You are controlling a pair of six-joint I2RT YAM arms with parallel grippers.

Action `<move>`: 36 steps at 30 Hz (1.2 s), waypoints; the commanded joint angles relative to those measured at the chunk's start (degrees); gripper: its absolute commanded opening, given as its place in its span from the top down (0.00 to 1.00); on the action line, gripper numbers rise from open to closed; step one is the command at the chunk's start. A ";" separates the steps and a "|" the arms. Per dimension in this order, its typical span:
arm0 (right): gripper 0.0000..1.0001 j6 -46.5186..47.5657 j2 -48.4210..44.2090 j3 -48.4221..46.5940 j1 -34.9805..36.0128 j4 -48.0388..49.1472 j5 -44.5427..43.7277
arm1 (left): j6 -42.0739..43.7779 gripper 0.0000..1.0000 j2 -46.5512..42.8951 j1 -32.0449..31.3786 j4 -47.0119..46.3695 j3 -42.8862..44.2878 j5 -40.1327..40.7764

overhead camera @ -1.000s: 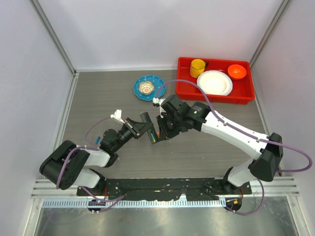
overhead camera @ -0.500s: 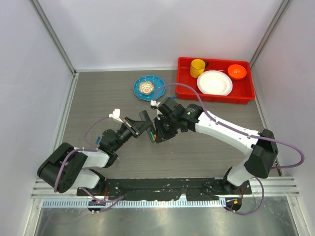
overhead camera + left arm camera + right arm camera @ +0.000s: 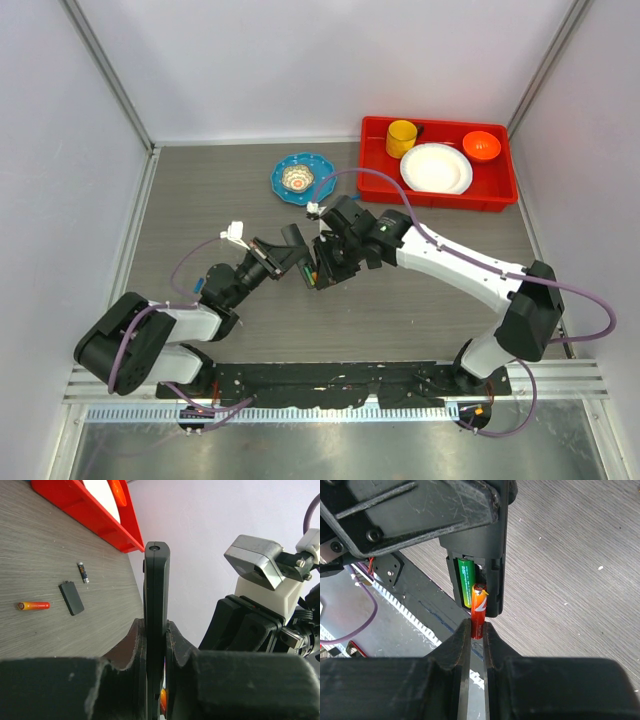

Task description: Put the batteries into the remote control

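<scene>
Pinching an orange battery [image 3: 478, 611] tight, the right claw [image 3: 475, 630] is wanting a straight push beside the green battery [image 3: 465, 580] sitting in the remote control [image 3: 501, 555], which the left claw [image 3: 156, 635] is clamping flat over the middle of the tabletop [image 3: 190, 190]. I am counting four batteries, two loose batteries [image 3: 34, 605] lying toward the far right corner, one remote, one cover [image 3: 71, 598].

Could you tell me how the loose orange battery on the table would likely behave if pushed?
The loose orange battery is a cylinder lying on its side, so it would probably roll. It looks small and rigid, likely light.
</scene>
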State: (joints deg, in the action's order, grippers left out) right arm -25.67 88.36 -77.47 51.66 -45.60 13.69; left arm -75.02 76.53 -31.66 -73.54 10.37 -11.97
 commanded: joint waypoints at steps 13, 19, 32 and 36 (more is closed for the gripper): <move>0.99 0.80 1.99 -1.72 -2.70 1.13 2.21 | -1.53 1.00 -2.26 -1.30 -15.06 0.53 -1.30; 0.99 1.50 2.61 -2.60 -3.58 0.25 1.86 | -2.23 1.00 -2.26 -1.30 -15.14 0.70 -1.66; 0.99 2.73 4.89 -4.88 -5.34 -0.54 1.16 | -3.46 1.00 -2.18 -1.30 -15.06 2.02 -2.36; 0.99 3.08 5.68 -5.76 -5.95 -0.71 1.16 | -3.99 1.00 -2.00 -1.30 -15.06 2.37 -2.45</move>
State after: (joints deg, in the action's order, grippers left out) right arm -24.14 92.66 -80.68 47.64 -46.94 19.14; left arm -76.09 76.20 -32.25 -71.57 10.35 -11.29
